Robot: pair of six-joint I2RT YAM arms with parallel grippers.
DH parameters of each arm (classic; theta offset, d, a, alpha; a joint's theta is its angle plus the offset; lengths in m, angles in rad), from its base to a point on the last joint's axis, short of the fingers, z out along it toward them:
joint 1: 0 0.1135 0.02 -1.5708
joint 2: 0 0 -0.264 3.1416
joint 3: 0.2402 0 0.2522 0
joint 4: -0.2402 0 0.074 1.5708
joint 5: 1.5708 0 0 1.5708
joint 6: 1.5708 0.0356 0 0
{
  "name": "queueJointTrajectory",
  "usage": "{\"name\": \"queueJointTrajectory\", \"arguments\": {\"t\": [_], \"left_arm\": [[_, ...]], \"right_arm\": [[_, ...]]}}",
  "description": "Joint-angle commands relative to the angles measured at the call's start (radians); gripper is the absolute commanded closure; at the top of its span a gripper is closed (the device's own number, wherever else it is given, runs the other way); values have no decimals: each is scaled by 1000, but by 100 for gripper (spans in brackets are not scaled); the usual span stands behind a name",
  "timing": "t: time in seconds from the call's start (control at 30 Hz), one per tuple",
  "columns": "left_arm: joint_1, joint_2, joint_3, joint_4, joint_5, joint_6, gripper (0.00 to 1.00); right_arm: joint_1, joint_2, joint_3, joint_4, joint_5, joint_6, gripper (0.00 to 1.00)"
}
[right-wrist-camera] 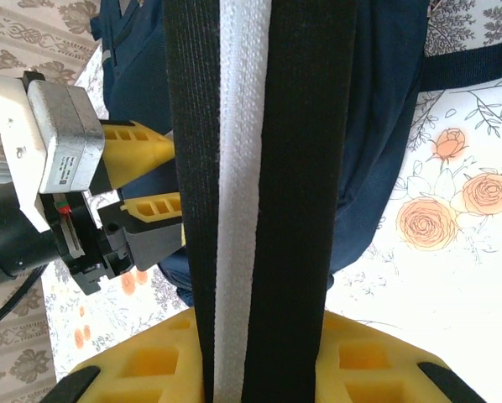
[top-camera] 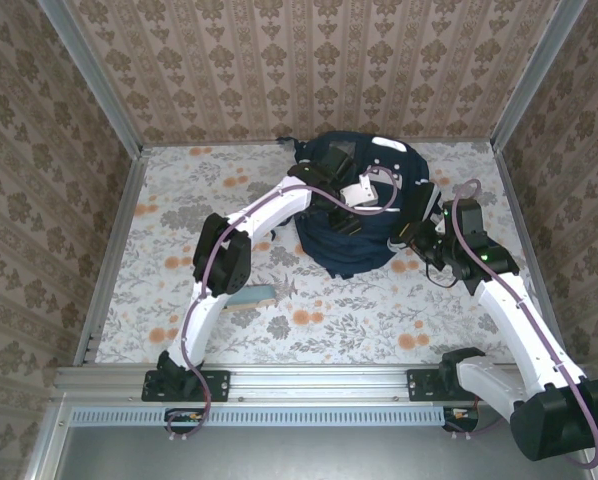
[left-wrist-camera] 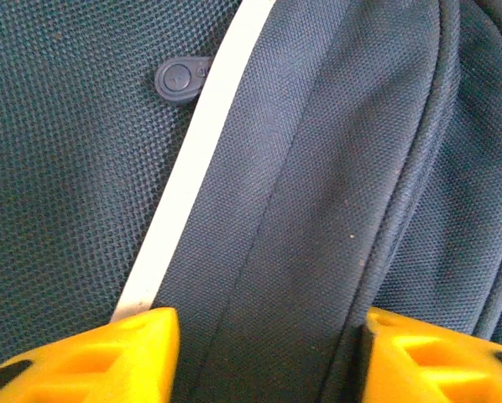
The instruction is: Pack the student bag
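Floral-printed tabletop, fenced by wallpapered walls, as I see it from the top camera: the student bag, a large navy backpack, lies on the far half of the table, right of centre and near the back wall. My left arm reaches diagonally over it, so that the left gripper sits on top of the bag. My right arm comes in from the near right, with the right gripper at the bag's right edge. A flat teal item lies on the table beneath the left arm's elbow, well apart from the bag. Left wrist view: navy woven fabric crossed by a white stripe, with a small oval tab at the stripe's left edge. The two yellow fingers stand partway apart on either side of a raised fold of the fabric, which fills the gap between them; whether they pinch it I cannot tell. Right wrist view: a black strap with a white band down its middle runs up from between the right gripper's yellow fingers, which are closed narrowly on it. Behind the strap lies the navy body of the bag on the flowered table, and to the strap's left the left gripper's fingers point toward the bag.
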Motion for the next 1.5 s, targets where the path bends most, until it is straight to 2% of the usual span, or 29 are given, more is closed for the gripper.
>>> {"name": "queueJointTrajectory", "arguments": {"t": [0.0, 0.07, 0.13, 0.27, 0.47, 0.73, 1.03, 1.23, 1.47], "left_arm": [[8, 6, -7, 30, -49, 71, 39], [2, -10, -22, 36, -52, 111, 34], [-3, -15, -27, 41, -60, 153, 33], [-8, 0, -2, 40, -106, 202, 46], [-14, -23, -4, 49, -123, 225, 74], [-8, -202, -177, 275, -93, 126, 90], [-9, -389, -323, 549, -186, -67, 93], [-44, -429, -303, 571, -278, -167, 94], [-91, -472, -306, 556, -285, -179, 94]], "right_arm": [[-7, -26, -5, -6, -16, 18, 78], [-6, -26, -7, -7, -18, 21, 78], [-6, -25, -7, -7, -20, 26, 78], [-5, -23, 4, -7, -30, 25, 78], [-5, -27, 0, -21, -30, 25, 78], [-5, -40, 6, -87, -11, -14, 78], [-5, -113, -11, -102, -33, -29, 79], [8, -66, -50, 27, -203, 20, 79], [29, -4, -91, 213, -254, 125, 79]]}}
